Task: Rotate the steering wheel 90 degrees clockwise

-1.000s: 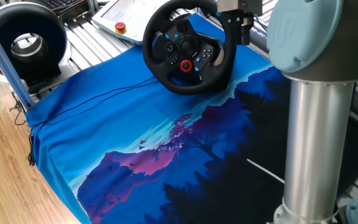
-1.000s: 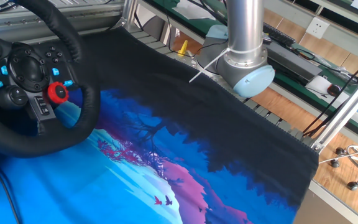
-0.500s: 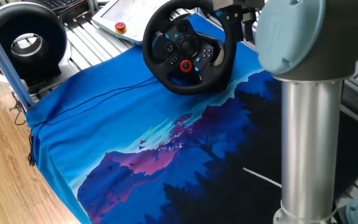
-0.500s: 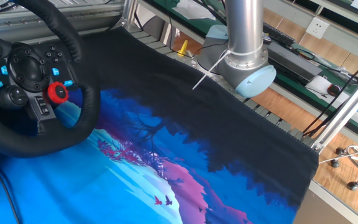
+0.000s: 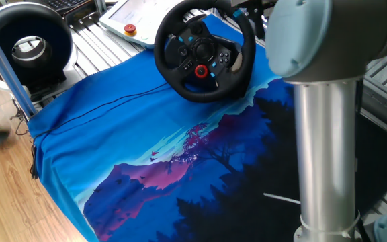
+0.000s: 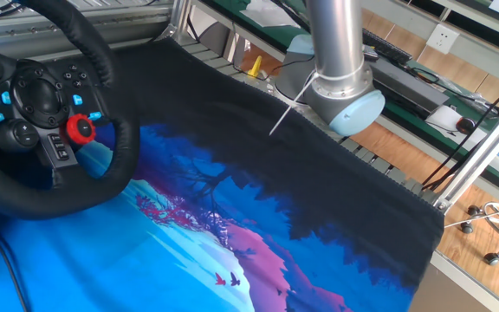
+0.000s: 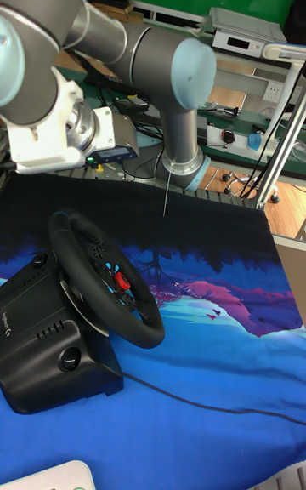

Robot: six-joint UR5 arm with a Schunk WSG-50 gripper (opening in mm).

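Observation:
The steering wheel is black, with blue buttons and a red dial on its hub, and it stands tilted at the far end of the blue cloth. It also fills the left edge of the other fixed view, and the tall fixed view shows its rim on a black base. Only a black bit of my gripper shows, by the wheel's upper right rim, behind my own elbow. Its fingers are hidden. My wrist hangs just above and behind the wheel.
A black ring-shaped device with a grey-white centre stands at the far left, behind a metal post. A white pendant with a red button lies behind the wheel. My arm's column and base stand at the cloth's dark side.
My arm's elbow has swung left across the one fixed view and now covers the gripper. The steering wheel has not visibly turned.

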